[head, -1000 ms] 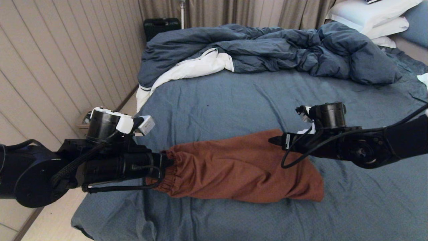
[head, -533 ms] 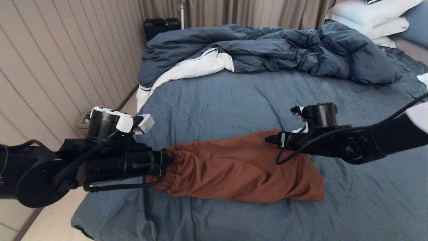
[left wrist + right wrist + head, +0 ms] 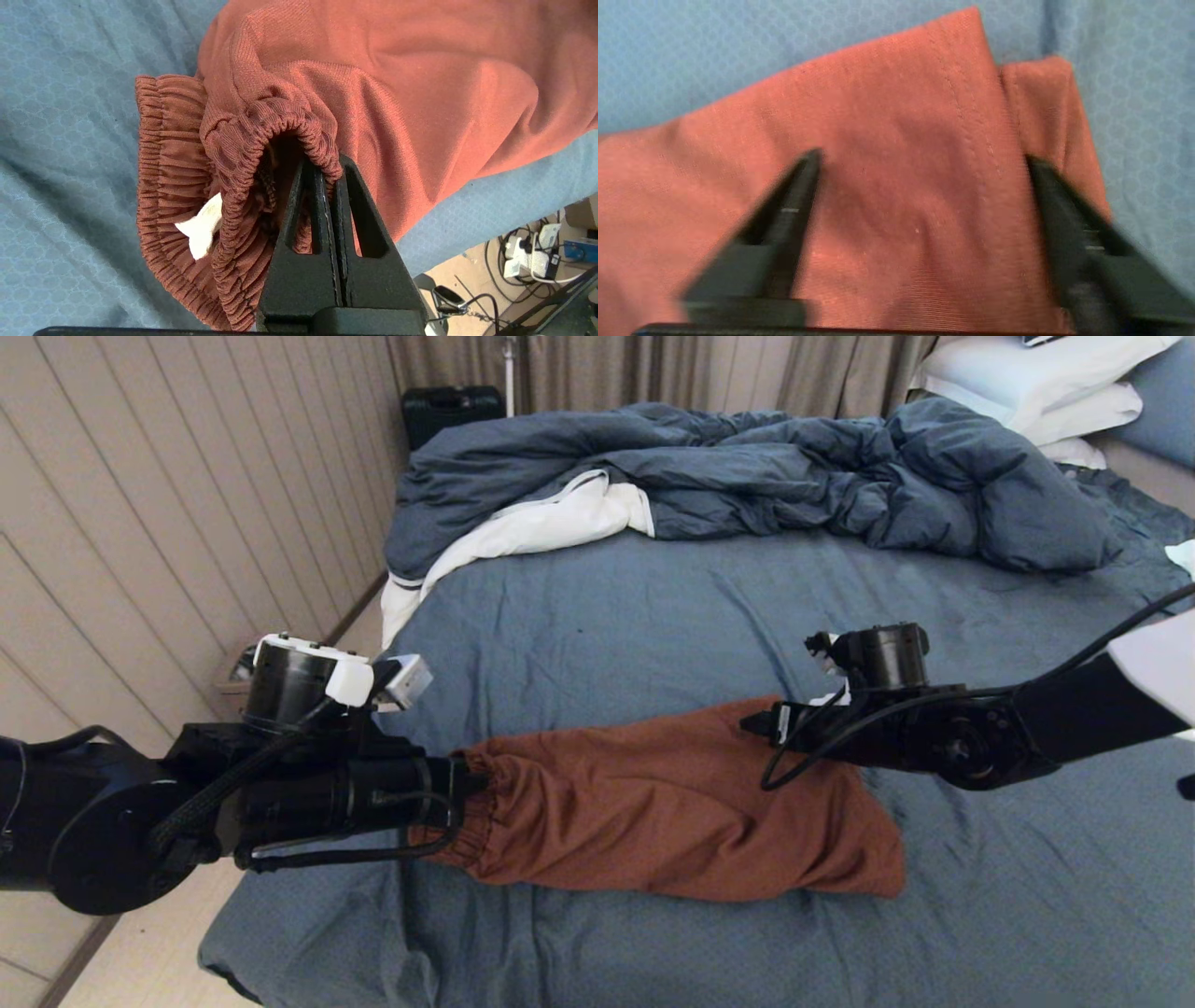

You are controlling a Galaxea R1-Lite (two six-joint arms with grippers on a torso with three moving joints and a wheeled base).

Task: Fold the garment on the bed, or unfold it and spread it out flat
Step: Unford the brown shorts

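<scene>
The garment (image 3: 672,803) is lying on the bed (image 3: 653,607), long axis running from gripper to gripper. The left gripper (image 3: 327,172) is pinching its gathered waistband end, fingers pressed together. The right gripper (image 3: 920,163) is hovering spread wide just above the leg-hem end.

From the head we look forward and down across the bed (image 3: 597,625). Both wrist cameras sit close over the garment (image 3: 672,803), which all views share.
</scene>
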